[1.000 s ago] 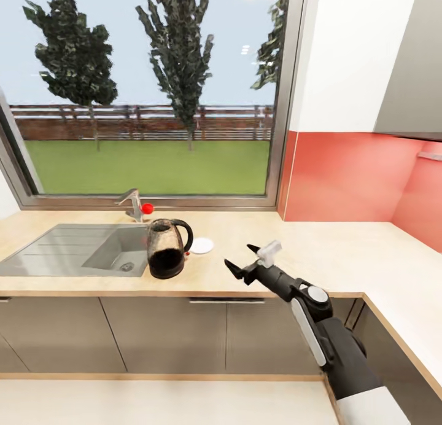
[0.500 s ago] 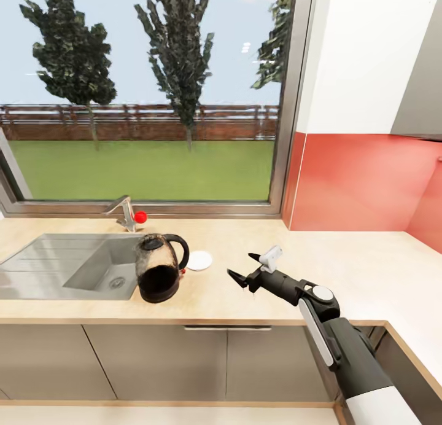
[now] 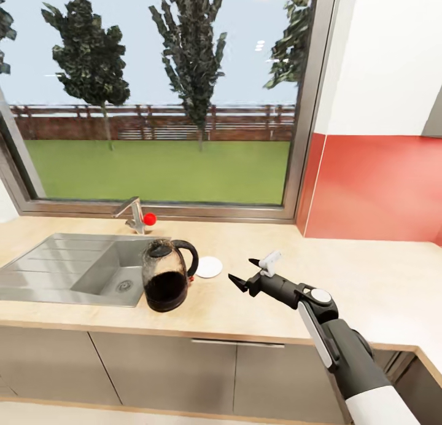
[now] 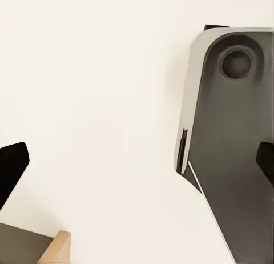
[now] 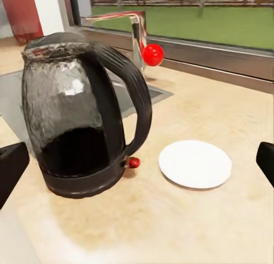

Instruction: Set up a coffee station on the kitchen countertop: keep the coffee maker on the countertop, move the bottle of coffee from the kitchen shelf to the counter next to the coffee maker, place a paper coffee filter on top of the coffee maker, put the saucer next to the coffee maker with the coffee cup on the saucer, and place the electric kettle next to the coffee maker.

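The electric kettle (image 3: 166,276), glass-bodied with a black base and handle, stands on the wooden countertop (image 3: 368,284) at the sink's right edge. Just behind it to the right lies the white saucer (image 3: 209,266). In the right wrist view the kettle (image 5: 80,115) and saucer (image 5: 194,163) lie straight ahead. My right gripper (image 3: 242,273) hovers open above the counter, a short way right of the kettle, its fingertips (image 5: 12,167) spread wide. My left gripper (image 4: 137,167) is open, facing pale floor beside the robot's own grey base.
A steel sink (image 3: 67,276) with a tap (image 3: 132,213) and a red knob (image 3: 149,218) sits left of the kettle under a large window. A red backsplash (image 3: 380,188) runs along the right wall. Grey cabinet doors (image 3: 166,370) are below the counter.
The camera has shifted, so the whole scene slid rightward and slightly down. My right gripper stays open and holds roughly the same distance from the kettle.
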